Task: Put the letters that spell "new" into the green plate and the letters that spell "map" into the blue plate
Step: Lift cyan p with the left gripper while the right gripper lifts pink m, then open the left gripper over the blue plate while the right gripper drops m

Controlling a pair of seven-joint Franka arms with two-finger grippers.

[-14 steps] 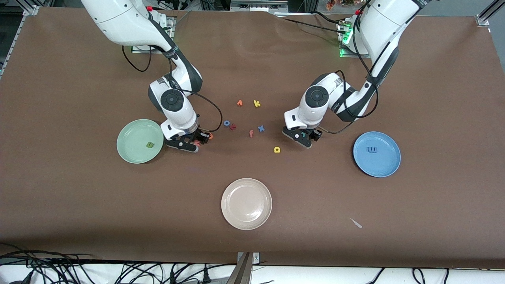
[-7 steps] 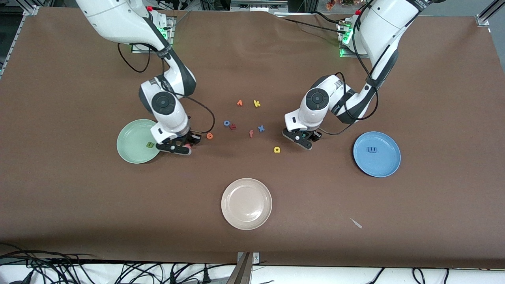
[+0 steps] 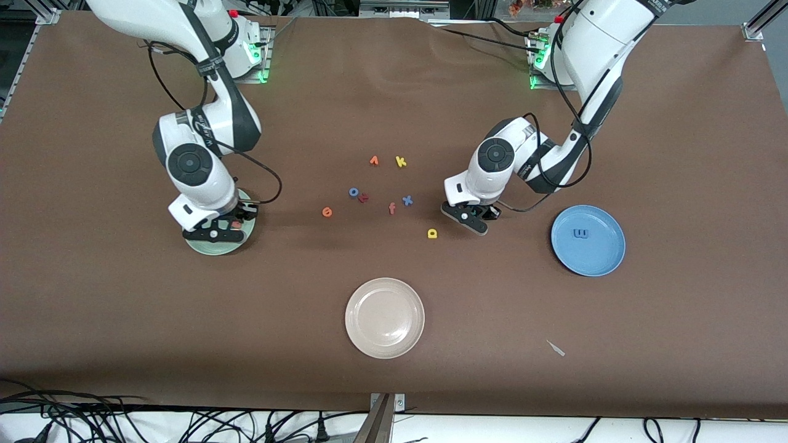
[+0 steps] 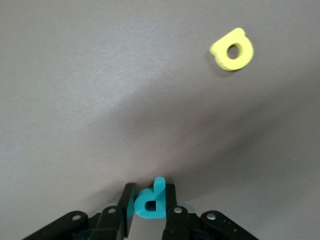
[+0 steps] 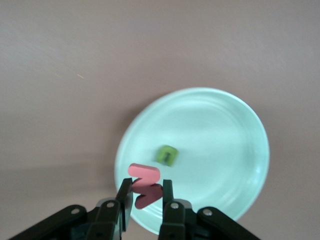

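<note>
My right gripper (image 3: 229, 226) (image 5: 146, 187) hangs over the green plate (image 3: 212, 248) (image 5: 215, 135), shut on the salmon w (image 5: 145, 172). The olive n (image 5: 166, 155) lies in that plate. The orange e (image 3: 327, 212) lies on the table between the green plate and the other letters. My left gripper (image 3: 473, 215) (image 4: 150, 192) is low at the table, shut on the teal p (image 4: 149, 205). Close by lies the yellow a (image 3: 432, 233) (image 4: 232, 49). The blue m (image 3: 580, 233) lies in the blue plate (image 3: 600, 258).
Several loose letters lie mid-table: an orange v-like one (image 3: 373, 160), a yellow k (image 3: 401, 162), a blue o (image 3: 354, 192), a salmon f (image 3: 392, 208), a blue x (image 3: 407, 200). A beige plate (image 3: 385, 317) sits nearer the front camera. A small scrap (image 3: 556, 348) lies near it.
My right gripper has carried the salmon w from beside the orange e to over the green plate. My left gripper has shut on the teal p.
</note>
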